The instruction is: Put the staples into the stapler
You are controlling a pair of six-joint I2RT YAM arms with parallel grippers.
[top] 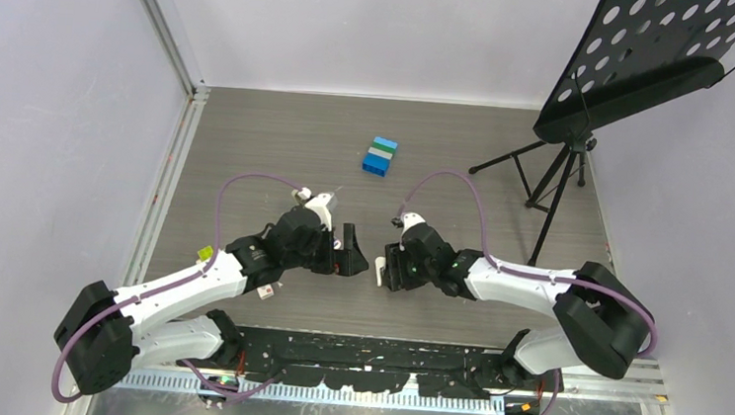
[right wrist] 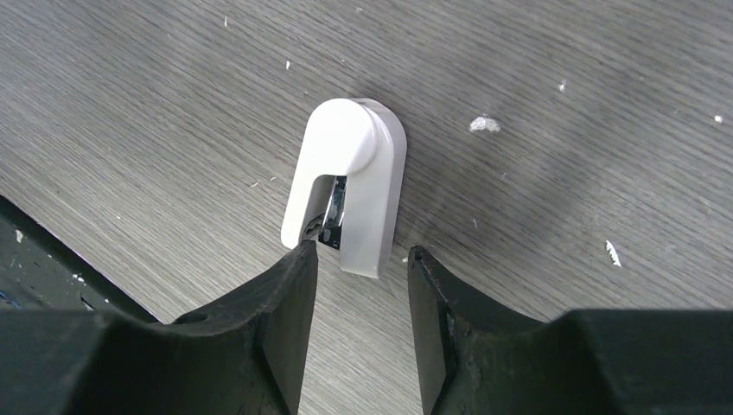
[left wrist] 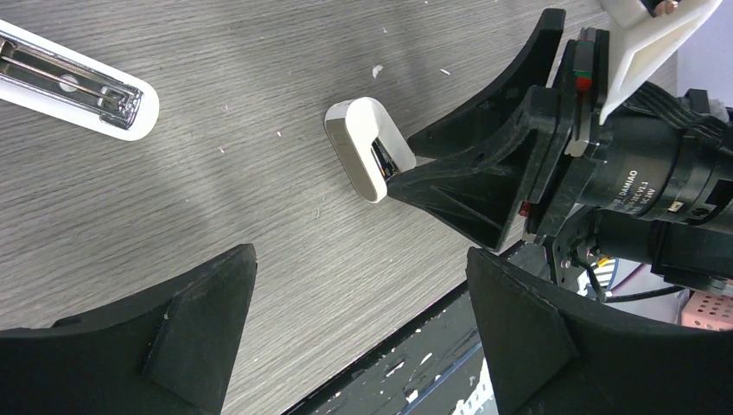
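White bar stapler [left wrist: 73, 82], silver channel exposed, lies ahead-left of the wide-open left fingers [left wrist: 173, 346], long axis crosswise; part-open right fingers [right wrist: 277, 346] touch a stubby white piece [right wrist: 346, 164].

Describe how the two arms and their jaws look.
Left arm and right arm both pair white link shells with black joint housings; a purple cable loops along each. Beside the left is a yellow-green object. Jaws are matte black wedges.

Walls [top: 387, 31]: plain pale lilac, three sides. Tabletop [top: 280, 141]: grey wood-grain, beneath the jaws. Music stand [top: 630, 97]: black, perforated, tripod base, beyond the jaws, rightward.
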